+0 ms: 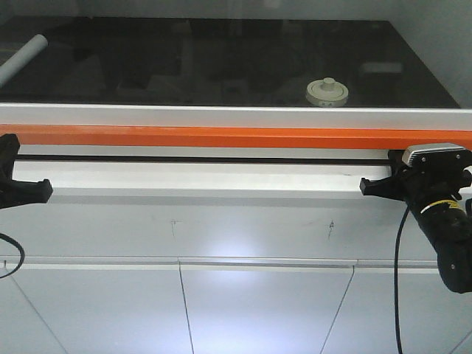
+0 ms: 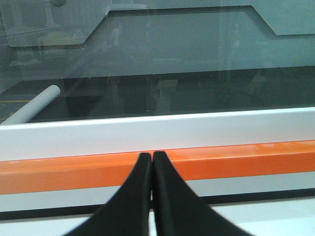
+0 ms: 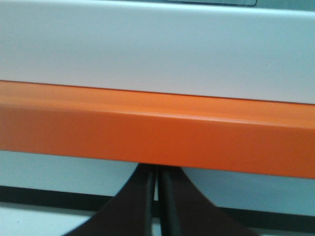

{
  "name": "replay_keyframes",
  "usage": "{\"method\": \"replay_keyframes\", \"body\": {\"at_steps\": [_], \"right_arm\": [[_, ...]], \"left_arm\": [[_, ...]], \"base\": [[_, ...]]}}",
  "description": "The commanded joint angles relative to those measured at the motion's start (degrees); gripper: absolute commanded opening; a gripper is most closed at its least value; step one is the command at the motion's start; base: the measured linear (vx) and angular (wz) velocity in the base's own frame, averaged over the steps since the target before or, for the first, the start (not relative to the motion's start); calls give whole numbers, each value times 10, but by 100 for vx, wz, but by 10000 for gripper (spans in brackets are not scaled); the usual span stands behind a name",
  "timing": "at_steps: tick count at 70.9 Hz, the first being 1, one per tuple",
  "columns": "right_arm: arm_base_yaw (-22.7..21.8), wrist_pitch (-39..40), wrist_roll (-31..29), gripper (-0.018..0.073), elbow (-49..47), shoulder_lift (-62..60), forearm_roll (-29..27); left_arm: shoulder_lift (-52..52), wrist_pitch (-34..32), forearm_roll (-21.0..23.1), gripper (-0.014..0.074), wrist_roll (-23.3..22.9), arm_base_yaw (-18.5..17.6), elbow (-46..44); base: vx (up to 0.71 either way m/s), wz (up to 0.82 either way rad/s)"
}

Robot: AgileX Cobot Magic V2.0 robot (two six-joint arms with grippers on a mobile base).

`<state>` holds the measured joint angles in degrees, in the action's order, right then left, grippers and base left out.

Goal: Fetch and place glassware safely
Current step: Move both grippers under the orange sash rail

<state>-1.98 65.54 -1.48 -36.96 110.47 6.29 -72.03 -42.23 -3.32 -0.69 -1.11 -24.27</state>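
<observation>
We see a wide black worktop (image 1: 221, 66) filling the upper half of the front view, glossy enough to carry dim reflections. A pale grey back panel (image 2: 197, 44) closes it in at 12 o'clock. Below, from 4 to 8 o'clock, runs a white cabinet front (image 1: 243, 310), split by thin seams into panels and lit by a soft glare at its middle. Along the near edge of the worktop we find a white rail (image 1: 221, 114), with an orange strip (image 1: 236, 137) directly beneath it; both span the full width.

At 3 o'clock the right gripper (image 1: 376, 186) hangs just below the orange strip, its fingers (image 3: 170, 201) drawn together with only a hairline between them and nothing held. At 9 o'clock the left gripper (image 1: 26, 188) sits at the same height, its fingers (image 2: 140, 196) pressed flat against each other, also on nothing.

A grey-white tube (image 1: 22, 59) lies slanted on the worktop at 10 o'clock, at the far left edge. The glass jar (image 1: 327, 92), topped by a cream lid with a knob, stands upright at 1 o'clock, just behind the white rail and well apart from both grippers.
</observation>
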Motion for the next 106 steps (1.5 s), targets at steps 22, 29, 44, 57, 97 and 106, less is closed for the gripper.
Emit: {"method": "replay_keyframes", "body": {"at_steps": [22,29,44,57,97,106], "right_arm": [[-5,72,-3,-1,-32,-16,-1],[-5,83,-1,-1,-32,-16,-1],[-5,93,7,-1,-32,-16,0],[-5,106,7,-1,-32,-16,0],[-5,106,8,-1,-32,-16,0],[-5,104,8,-1,-32,-16,0]], "left_arm": [[6,-44,2,-7,-3,-4,-16],[6,-43,2,-7,-3,-4,-16],[0,-39,2,-7,-3,-4,-16],[-12,-38,2,-7,-3,-4,-16],[-155,-159,3,-7,1,-4,-30],[-189,-158,-11,-7,1,-4,-57]], "base": [[0,0],[0,0],[0,0],[0,0],[0,0],[0,0]]}}
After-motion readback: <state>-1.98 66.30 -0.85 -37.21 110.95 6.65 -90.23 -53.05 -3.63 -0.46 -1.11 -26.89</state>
